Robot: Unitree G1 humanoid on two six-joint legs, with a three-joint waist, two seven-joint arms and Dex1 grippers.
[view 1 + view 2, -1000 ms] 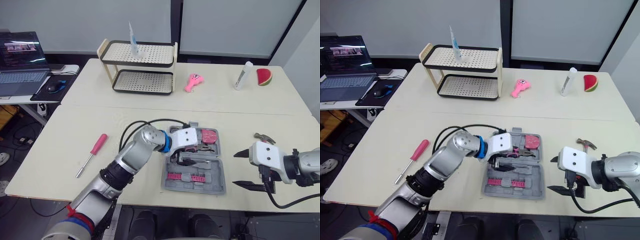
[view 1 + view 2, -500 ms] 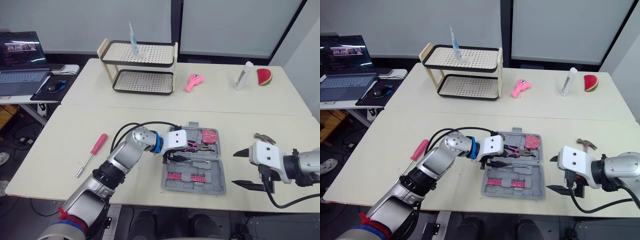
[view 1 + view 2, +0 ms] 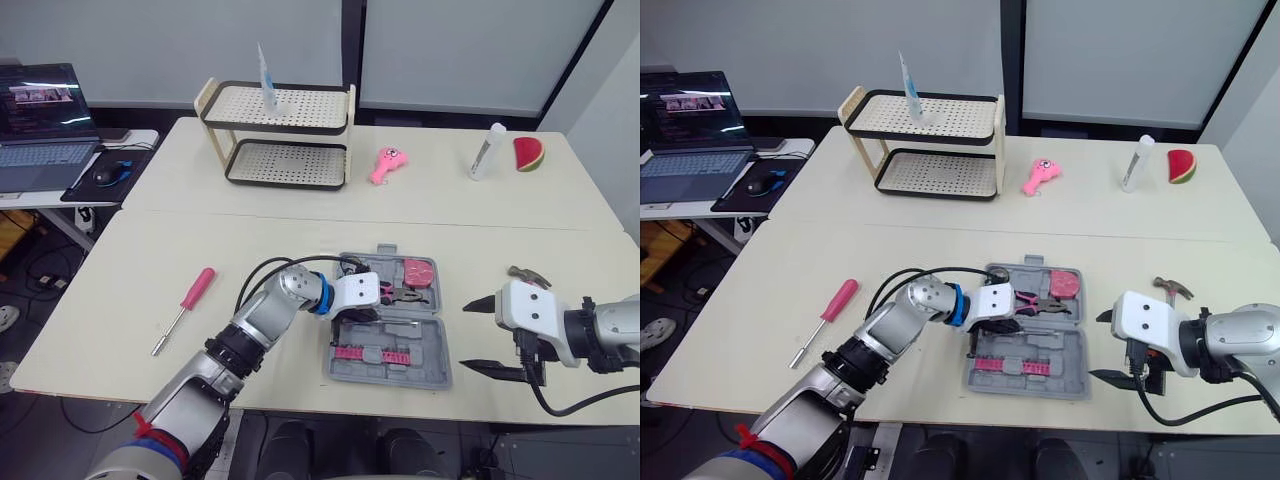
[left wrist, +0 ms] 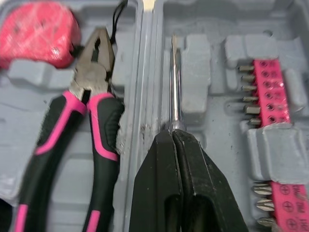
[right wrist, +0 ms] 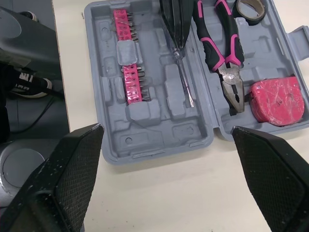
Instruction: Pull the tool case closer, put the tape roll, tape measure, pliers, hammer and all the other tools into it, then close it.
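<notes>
while the open grey tool case [image 3: 400, 372] lies near the table's front edge, the right gripper [image 3: 470, 336] hovers at its 3 o'clock, fingers spread wide and empty; the left gripper [image 4: 173, 137], inside the case, is shut and empty over a slim screwdriver [image 4: 175, 82], with pliers [image 4: 91, 96] and tape measure [image 4: 36, 34] in the 12 o'clock half.

A two-tier rack [image 3: 290, 104], a laptop [image 3: 42, 128] and a watermelon slice [image 3: 528, 154] stand apart.

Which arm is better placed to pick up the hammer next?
Right. The hammer lies on the table near the open right gripper; the left gripper is shut and empty over a screwdriver inside the tool case.
</notes>
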